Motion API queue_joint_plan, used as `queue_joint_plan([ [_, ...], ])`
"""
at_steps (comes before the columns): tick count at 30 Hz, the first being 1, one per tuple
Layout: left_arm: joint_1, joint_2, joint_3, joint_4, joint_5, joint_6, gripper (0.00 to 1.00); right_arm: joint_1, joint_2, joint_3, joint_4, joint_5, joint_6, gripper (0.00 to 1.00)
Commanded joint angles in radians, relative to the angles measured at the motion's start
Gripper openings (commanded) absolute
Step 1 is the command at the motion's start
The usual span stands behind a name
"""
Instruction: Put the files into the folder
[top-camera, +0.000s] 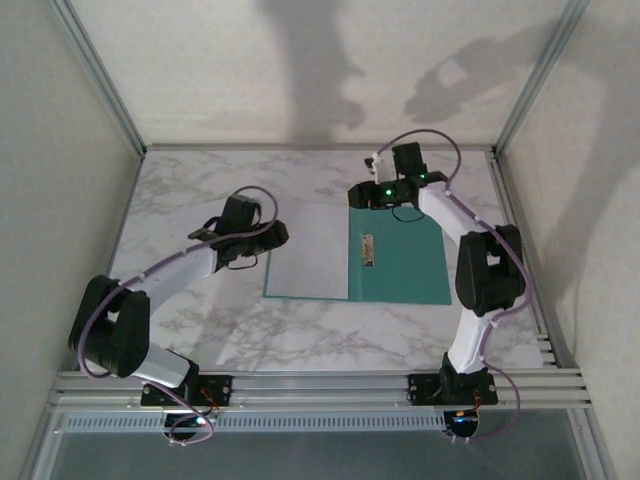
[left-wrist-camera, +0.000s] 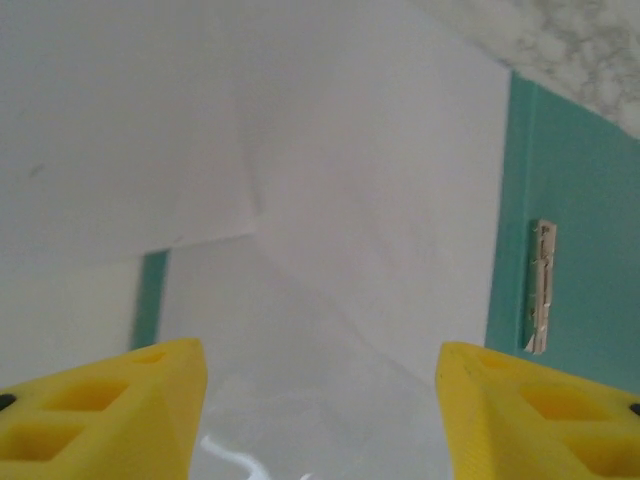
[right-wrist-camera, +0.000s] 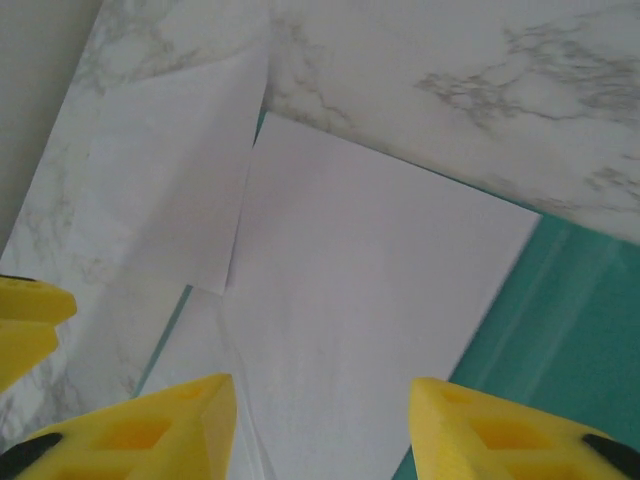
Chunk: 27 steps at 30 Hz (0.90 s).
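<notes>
The teal folder (top-camera: 405, 265) lies open in the middle of the table, with its white fastener strip (top-camera: 367, 250) by the fold. White files (top-camera: 310, 255) cover its left leaf. In the right wrist view one sheet (right-wrist-camera: 360, 290) lies on the folder (right-wrist-camera: 565, 330), and another sheet (right-wrist-camera: 170, 190) lies askew, partly on the marble. My left gripper (top-camera: 272, 236) hovers at the files' left edge; its yellow fingers (left-wrist-camera: 318, 350) stand open over paper (left-wrist-camera: 350, 180), with the folder (left-wrist-camera: 580, 220) and strip (left-wrist-camera: 541, 285) to the right. My right gripper (top-camera: 362, 196) is at the folder's far edge, open (right-wrist-camera: 320, 385), nothing between its fingers.
The marble tabletop (top-camera: 200, 180) is bounded by an aluminium frame (top-camera: 120, 110) and pale walls at the back and sides. A railed edge (top-camera: 320, 385) carries both arm bases. A yellow finger of the left gripper (right-wrist-camera: 25, 320) shows at the left of the right wrist view.
</notes>
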Motion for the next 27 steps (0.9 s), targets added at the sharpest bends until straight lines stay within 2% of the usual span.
queue_joint_plan([
  [1, -0.090, 0.076, 0.102, -0.041, -0.156, 0.088, 0.62, -0.014, -0.053, -0.110, 0.024, 0.085, 0.084, 0.50],
  [8, -0.215, 0.283, 0.285, -0.053, -0.315, 0.204, 0.70, -0.022, -0.133, -0.312, 0.097, 0.192, 0.131, 0.50],
  [15, -0.258, 0.461, 0.425, -0.106, -0.414, 0.249, 0.77, -0.048, -0.154, -0.440, 0.159, 0.235, 0.187, 0.50],
  [27, -0.277, 0.583, 0.469, -0.104, -0.448, 0.364, 0.99, -0.077, -0.175, -0.545, 0.207, 0.289, 0.247, 0.50],
])
